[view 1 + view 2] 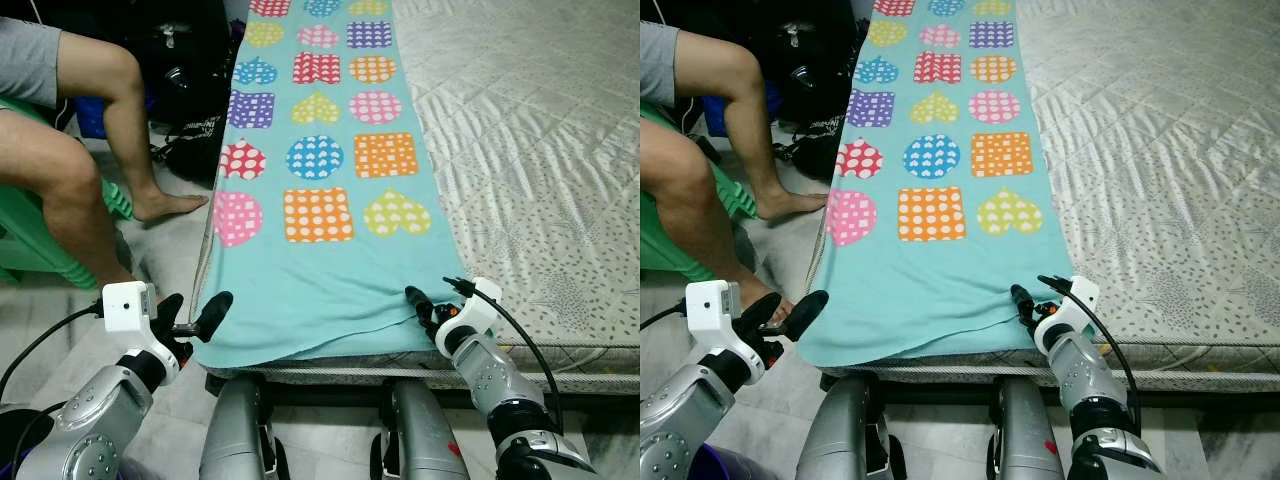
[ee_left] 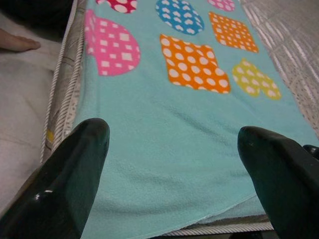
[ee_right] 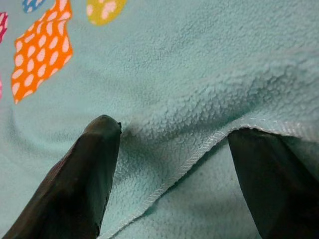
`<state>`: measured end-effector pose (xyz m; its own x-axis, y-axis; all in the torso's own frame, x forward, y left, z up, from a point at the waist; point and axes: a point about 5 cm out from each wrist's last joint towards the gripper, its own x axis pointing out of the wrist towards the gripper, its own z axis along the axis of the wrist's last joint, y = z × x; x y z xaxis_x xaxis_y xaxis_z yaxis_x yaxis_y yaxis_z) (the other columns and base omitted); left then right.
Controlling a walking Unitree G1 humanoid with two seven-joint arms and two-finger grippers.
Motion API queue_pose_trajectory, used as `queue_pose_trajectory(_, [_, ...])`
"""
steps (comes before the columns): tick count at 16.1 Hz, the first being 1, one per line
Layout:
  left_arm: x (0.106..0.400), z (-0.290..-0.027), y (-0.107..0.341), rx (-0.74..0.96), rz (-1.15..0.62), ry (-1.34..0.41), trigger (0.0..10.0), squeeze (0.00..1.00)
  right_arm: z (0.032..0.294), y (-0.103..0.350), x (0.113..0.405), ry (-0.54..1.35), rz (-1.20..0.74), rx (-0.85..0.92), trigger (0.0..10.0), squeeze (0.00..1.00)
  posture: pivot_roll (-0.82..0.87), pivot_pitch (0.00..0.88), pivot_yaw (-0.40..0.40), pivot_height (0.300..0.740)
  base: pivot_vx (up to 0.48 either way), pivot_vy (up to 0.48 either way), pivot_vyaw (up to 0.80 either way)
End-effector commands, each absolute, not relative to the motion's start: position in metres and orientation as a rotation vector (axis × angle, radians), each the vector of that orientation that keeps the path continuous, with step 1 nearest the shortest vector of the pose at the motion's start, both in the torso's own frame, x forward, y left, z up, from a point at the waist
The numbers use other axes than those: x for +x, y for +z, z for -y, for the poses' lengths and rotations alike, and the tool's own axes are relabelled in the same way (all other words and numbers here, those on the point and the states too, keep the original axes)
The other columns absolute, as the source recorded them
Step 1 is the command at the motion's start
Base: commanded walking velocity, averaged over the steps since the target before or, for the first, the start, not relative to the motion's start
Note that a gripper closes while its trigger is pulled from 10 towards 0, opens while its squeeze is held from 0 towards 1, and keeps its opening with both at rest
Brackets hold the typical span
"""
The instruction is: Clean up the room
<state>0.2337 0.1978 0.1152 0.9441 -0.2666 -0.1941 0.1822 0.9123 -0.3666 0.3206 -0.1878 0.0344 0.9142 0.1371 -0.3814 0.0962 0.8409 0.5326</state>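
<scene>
Teal fleece blanket [image 1: 320, 170], bright dotted hearts and squares, spread along mattress [image 1: 520, 150]

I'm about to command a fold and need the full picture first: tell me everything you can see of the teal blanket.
The teal blanket is fuzzy fleece with a stitched hem, printed with dotted hearts, circles and squares in pink, orange, yellow, blue, purple. It lies flat, folded double at the near end, along the mattress's left side. The right gripper is open with its fingers at the near right corner's hem; the left gripper is open beside the near left corner.
</scene>
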Motion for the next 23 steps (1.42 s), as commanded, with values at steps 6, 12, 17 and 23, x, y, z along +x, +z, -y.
queue_pose_trajectory(6, [0.23,-0.204,0.112,-0.359,-0.265,-0.201,10.0,0.0,0.18,0.029,0.321,0.001,-0.47,0.558,0.0,0.0,0.14,0.183,0.061,0.587,0.0,0.0,0.0])
queue_pose_trajectory(12, [0.229,-0.203,0.112,-0.361,-0.267,-0.203,10.0,0.0,0.174,0.029,0.323,0.01,-0.494,0.501,0.0,0.0,0.14,0.185,0.063,0.587,0.0,0.0,0.0])
queue_pose_trajectory(17, [0.229,-0.204,0.112,-0.362,-0.268,-0.2,10.0,0.0,0.173,0.027,0.323,-0.016,-0.516,0.476,0.0,0.0,0.15,0.191,0.064,0.587,0.0,0.0,0.0])
queue_pose_trajectory(23, [0.23,-0.206,0.112,-0.359,-0.264,-0.195,10.0,0.0,0.196,0.029,0.318,-0.049,-0.503,0.425,0.0,0.0,0.14,0.187,0.062,0.587,0.0,0.0,0.0])
